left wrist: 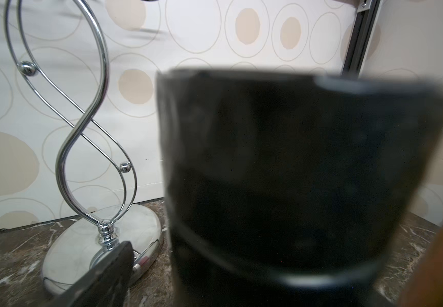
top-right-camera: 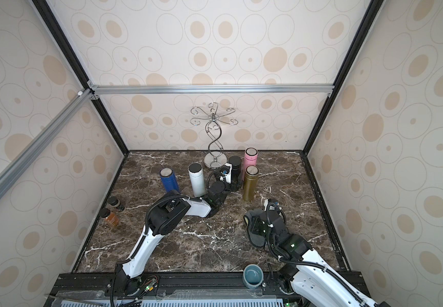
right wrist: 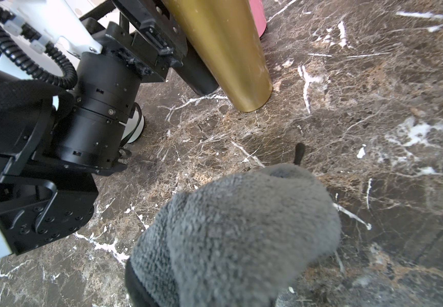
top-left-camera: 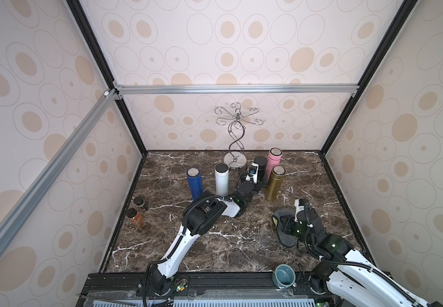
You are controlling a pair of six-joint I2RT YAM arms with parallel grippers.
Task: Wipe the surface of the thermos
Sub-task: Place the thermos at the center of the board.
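Left pincer (top-left-camera: 259, 184) sits at the black thermos (top-left-camera: 260, 166), high on its body. Jaws released, one on each side of the bottle, nothing gripped. In the left wrist view one dark finger (left wrist: 100, 276) stands clear of the bottle's side, with chrome showing in the gap. The other finger is not visible there.

Black thermos stands upright on the marble bench (top-left-camera: 215, 247), near the back edge and right of middle. Both top views show it. Chrome stand (top-left-camera: 235, 148) is just beside it on the left, pink thermos (top-left-camera: 273, 162) just beside it on the right. Gold thermos (top-left-camera: 274, 186) stands in front of the pink one, close by the left pincer. Whether any of these bottles touch: cannot tell.

Right pincer (top-left-camera: 284, 226) is clenched on a grey cloth (top-left-camera: 285, 240), low over the bench toward the right edge and well apart from the black thermos. In the right wrist view the cloth is bunched over the fingers and hides them. A dark tip (right wrist: 298, 154) pokes out past it. The cloth is apart from every bottle.

White thermos (top-left-camera: 221, 180) and blue thermos (top-left-camera: 195, 186) stand upright left of the left arm's wrist. Dark jar (top-left-camera: 140, 203) and amber jar (top-left-camera: 135, 216) stand by the left edge. Teal cup (top-left-camera: 284, 275) sits on the black rail (top-left-camera: 228, 281) at the front edge, near the right arm's base.
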